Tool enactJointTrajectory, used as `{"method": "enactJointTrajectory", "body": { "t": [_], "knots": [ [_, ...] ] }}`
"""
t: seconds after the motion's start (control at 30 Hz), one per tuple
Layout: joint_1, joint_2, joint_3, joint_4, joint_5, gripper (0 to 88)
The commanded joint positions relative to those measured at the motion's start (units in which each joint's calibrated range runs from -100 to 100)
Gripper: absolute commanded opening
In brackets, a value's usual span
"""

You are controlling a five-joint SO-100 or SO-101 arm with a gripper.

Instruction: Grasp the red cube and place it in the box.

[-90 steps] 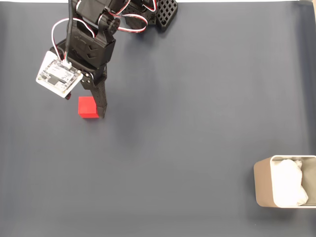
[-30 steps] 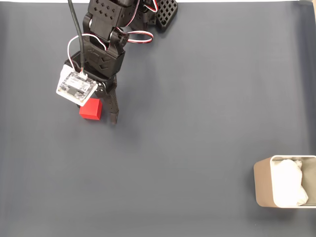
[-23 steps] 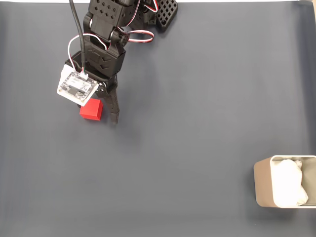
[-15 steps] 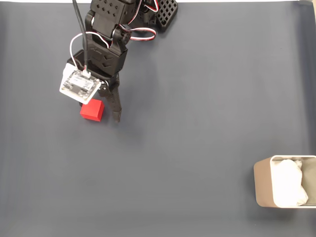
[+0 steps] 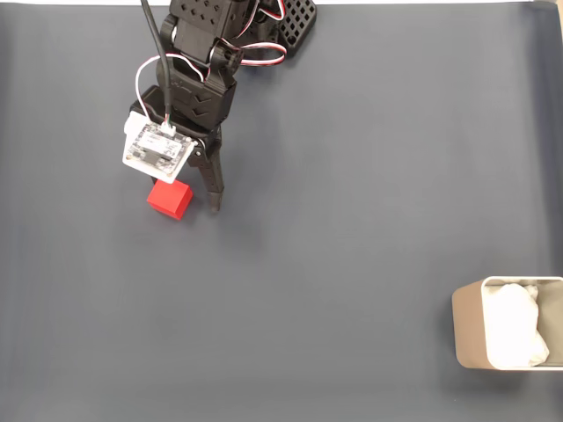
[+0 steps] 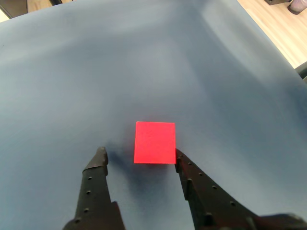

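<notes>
red cube on worktop, far from box | gripper spread apart, one finger touching cube's side | looks light, stiff, matte, so pinch flat opposite faces

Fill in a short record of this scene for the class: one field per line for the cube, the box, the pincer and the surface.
cube: red cube on the mat, just ahead of the fingertips, nearer the right one in the wrist view
box: box at the lower right edge of the fixed view, white padding inside
pincer: pincer open, not holding the cube
surface: dark blue-grey mat
</notes>
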Motion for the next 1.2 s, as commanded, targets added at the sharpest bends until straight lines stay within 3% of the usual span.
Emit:
{"method": "enactJointTrajectory", "body": {
  "t": [0.0,0.5,1.0,1.17],
  "knots": [
    [-0.92,-2.06,-0.58,0.18,-0.34,30.0],
    [-1.63,-0.33,-2.86,-3.1,-2.49,29.5],
    [-1.63,1.84,-3.41,-7.36,-2.44,14.4],
    [-1.63,2.71,-3.41,-9.0,-0.68,13.3]
  ]
}}
